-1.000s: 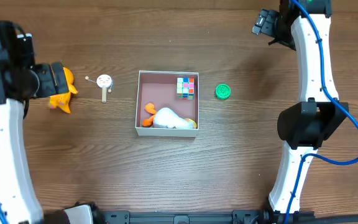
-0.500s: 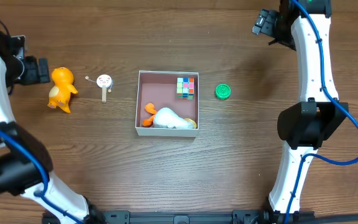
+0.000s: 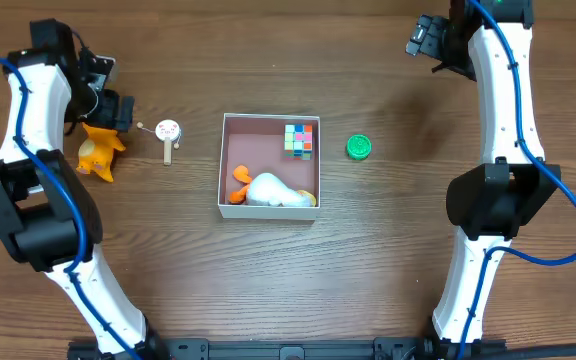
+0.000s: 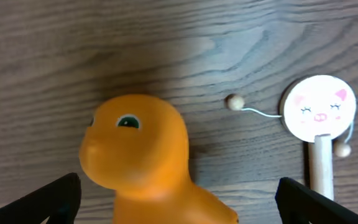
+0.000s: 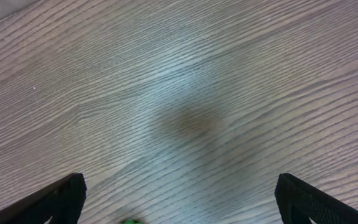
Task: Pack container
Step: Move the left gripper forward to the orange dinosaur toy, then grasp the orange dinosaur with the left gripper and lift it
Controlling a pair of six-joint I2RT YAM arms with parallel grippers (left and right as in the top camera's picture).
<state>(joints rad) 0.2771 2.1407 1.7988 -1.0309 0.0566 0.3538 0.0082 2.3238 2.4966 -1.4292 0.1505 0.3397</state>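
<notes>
The container, a shallow white-walled box with a reddish-brown floor, sits mid-table. It holds a colourful cube and a white and orange soft toy. An orange duck-like toy stands at the far left. My left gripper hovers just behind it, open. In the left wrist view the orange toy lies between the wide-spread fingers without touching them, the left gripper being open. My right gripper is open at the back right, high above bare wood, and the right wrist view shows the right gripper with nothing in it.
A pig-faced rattle drum on a wooden stick lies between the orange toy and the container; the rattle drum also shows in the left wrist view. A green round cap lies just right of the container.
The left arm has swung round: its gripper left the orange toy's left side and now sits behind it. The toy stays in place. The right arm has not moved.
</notes>
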